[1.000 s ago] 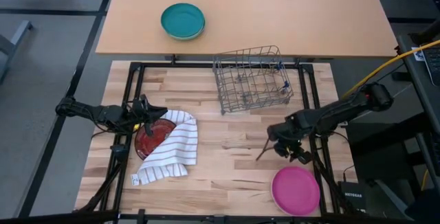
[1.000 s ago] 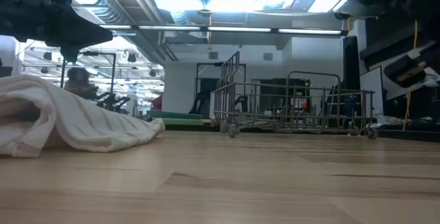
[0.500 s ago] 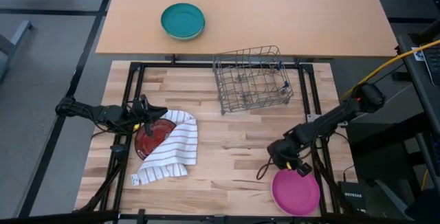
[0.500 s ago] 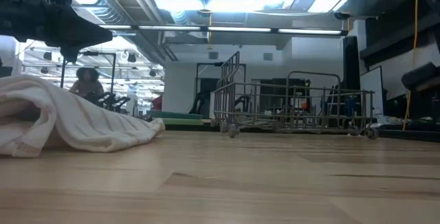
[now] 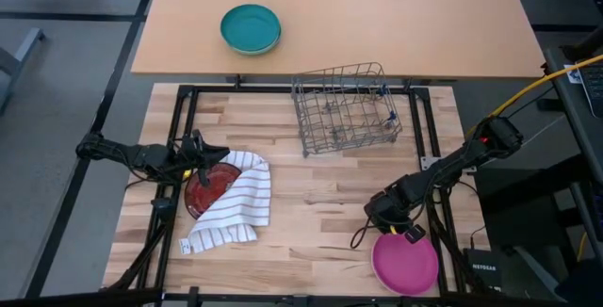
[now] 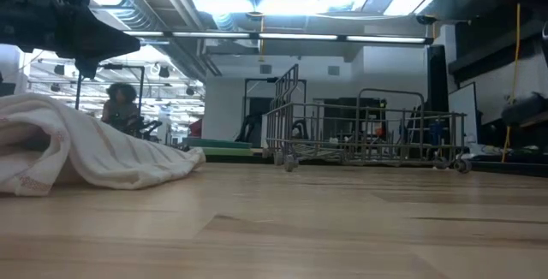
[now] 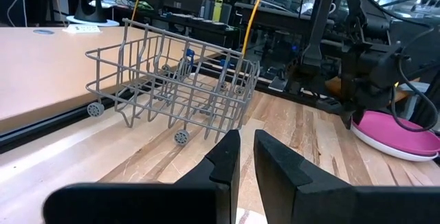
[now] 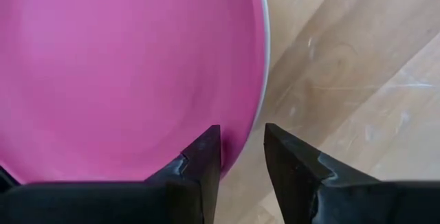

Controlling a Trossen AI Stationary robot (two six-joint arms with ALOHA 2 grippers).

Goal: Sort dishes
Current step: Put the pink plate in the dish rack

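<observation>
The magenta-pink plate (image 5: pixel 410 265) lies flat near the table's near right corner and fills the right wrist view (image 8: pixel 124 66). My right gripper (image 5: pixel 390 226) (image 8: pixel 242 141) points down at its far-left rim, narrowly open, one finger over the plate's inside and one over the wood outside. The dark red plate (image 5: pixel 200 194) lies flat, half under the white striped cloth (image 5: pixel 240 208). My left gripper (image 5: pixel 222 153) (image 7: pixel 246 141) hovers shut above it. My right gripper comes from above, pointing down, with its fingers (image 8: pixel 199 162) astride the magenta plate's far-left rim (image 8: pixel 260 100). I cannot tell whether they touch it. The plate lies flat on the table.
A grey wire dish rack (image 5: pixel 344 109) (image 7: pixel 172 86) stands at the table's far middle. A teal bowl (image 5: pixel 251 28) sits on the tan table beyond. Bare wood lies between cloth and magenta plate. A person shows far off in the room (image 6: pixel 120 103).
My right gripper has moved toward the near edge and down, from above the bare wood onto the far-left rim of the magenta plate. The plates and the cloth have stayed put.
</observation>
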